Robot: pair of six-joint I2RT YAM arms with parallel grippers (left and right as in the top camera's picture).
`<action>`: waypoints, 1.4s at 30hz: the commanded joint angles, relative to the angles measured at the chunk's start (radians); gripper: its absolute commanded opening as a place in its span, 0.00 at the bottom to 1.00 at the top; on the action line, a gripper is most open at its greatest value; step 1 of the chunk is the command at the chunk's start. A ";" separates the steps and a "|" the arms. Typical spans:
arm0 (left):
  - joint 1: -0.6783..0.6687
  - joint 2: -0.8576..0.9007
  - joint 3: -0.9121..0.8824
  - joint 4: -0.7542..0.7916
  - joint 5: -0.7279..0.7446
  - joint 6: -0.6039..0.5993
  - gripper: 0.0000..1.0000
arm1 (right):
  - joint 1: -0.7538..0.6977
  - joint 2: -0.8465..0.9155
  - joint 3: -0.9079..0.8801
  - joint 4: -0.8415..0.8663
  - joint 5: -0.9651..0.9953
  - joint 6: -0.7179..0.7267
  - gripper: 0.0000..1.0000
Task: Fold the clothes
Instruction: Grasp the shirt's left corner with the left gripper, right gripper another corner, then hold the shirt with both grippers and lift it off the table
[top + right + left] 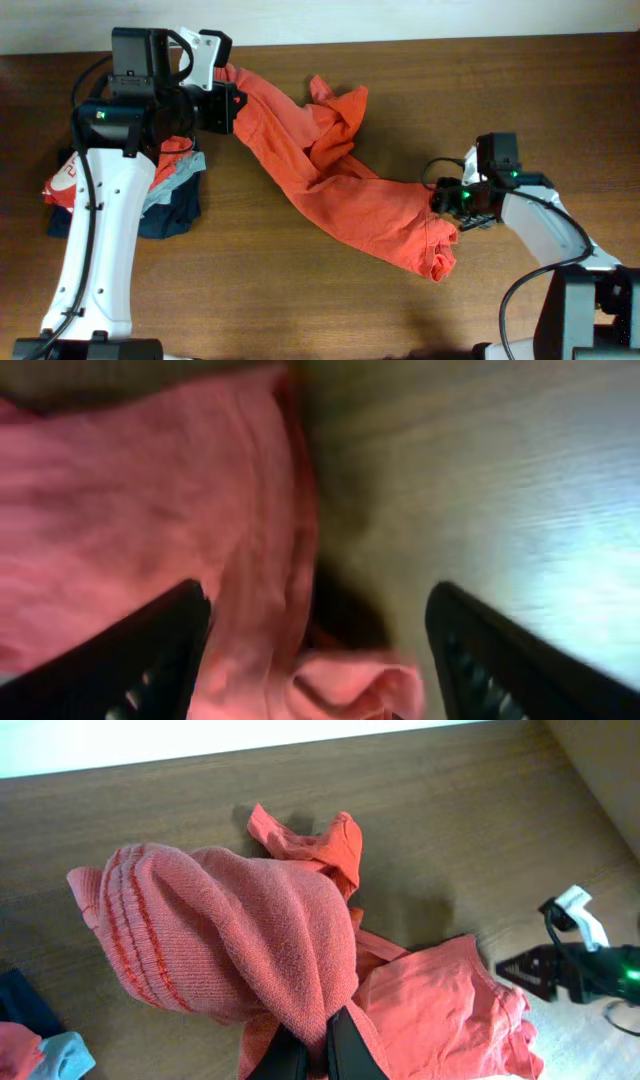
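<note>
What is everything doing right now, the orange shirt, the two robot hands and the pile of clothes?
T-shirt, crumpled and unfolded, pulled out long between the two grippers.
left gripper, jaws shut on one end of the T-shirt.
right gripper, jaws open, the T-shirt's edge between them.
pile of clothes, stacked, partly hidden from overhead.

On the brown wooden surface [470,90] we see, near its left edge, a small heap of garments: a red shirt with white print [62,182], a pale grey piece [175,185] and a navy piece [172,216] lying touching.
</note>
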 commanded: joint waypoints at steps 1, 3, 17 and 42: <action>0.002 -0.003 0.003 0.002 -0.004 -0.011 0.01 | 0.004 -0.010 -0.066 0.120 -0.083 -0.022 0.71; 0.002 -0.003 0.003 -0.002 -0.004 -0.011 0.01 | 0.011 0.003 -0.090 0.184 -0.084 -0.022 0.71; 0.002 -0.003 0.003 -0.027 -0.004 -0.010 0.01 | 0.084 0.095 -0.122 0.387 -0.065 -0.017 0.15; 0.002 -0.003 0.003 -0.032 -0.004 -0.010 0.01 | 0.080 0.105 0.046 0.192 0.056 -0.022 0.34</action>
